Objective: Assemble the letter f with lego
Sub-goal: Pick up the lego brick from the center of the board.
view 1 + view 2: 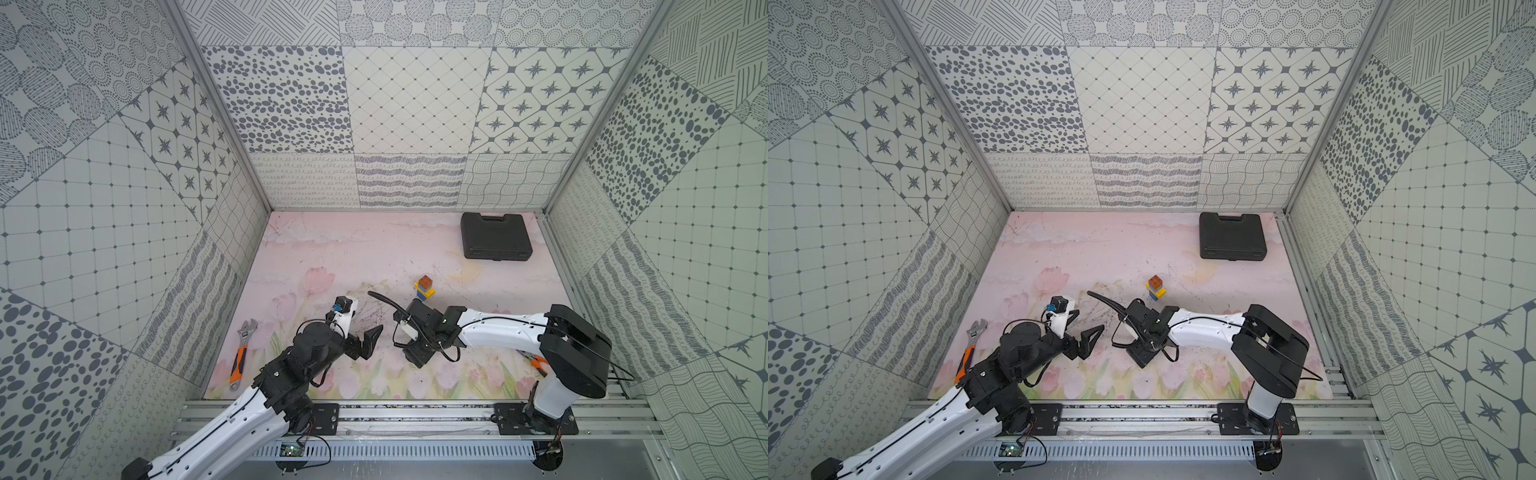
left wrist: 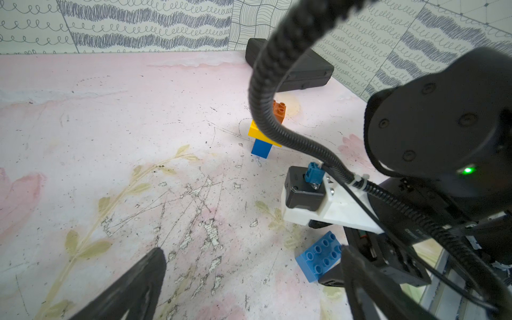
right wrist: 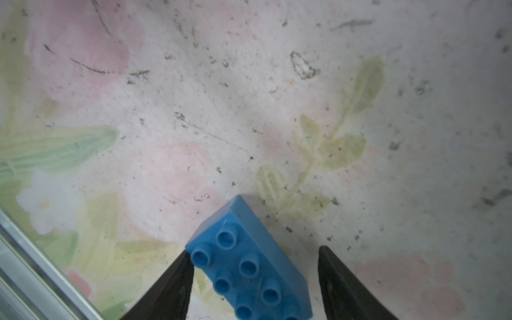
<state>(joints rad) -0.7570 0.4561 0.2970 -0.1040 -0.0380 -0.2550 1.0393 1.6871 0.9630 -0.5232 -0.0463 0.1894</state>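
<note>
Lying flat on the bench (image 1: 353,257) with its 2 rows of studs up, 1 long blue brick (image 3: 249,266) sits between the 2 fingers (image 3: 171,282) of the right end effector (image 3: 255,249). In the right wrist view, 1 finger touches a corner of the brick and the other stands clear of it with bench showing between. The end effector is therefore partly open and grips nothing. The left wrist view shows the same brick (image 2: 318,256) under the right wrist, nearer the robot's base than the stack. In both top views the right arm hides it.

Farther out on the bench, 1 upright stack (image 1: 424,289) stands alone, just beyond the right wrist. It has 1 square orange brick (image 2: 279,110) on top and 1 long yellow brick (image 2: 257,132) jutting sideways beneath. Blue (image 2: 261,149) is at the foot, but I cannot tell whether that is 1 brick or 2. A black cable crosses part of the stack in the left wrist view.

The left end effector (image 2: 252,249) is spread wide with nothing between its 2 fingers. It sits above bare bench, well apart from both the stack and the loose brick.

Also on the bench are 1 black case (image 1: 496,241) near the far right corner and 1 orange-handled wrench (image 1: 241,357) by the left wall. 1 more orange-handled tool (image 1: 539,363) is mostly hidden behind the right arm.
</note>
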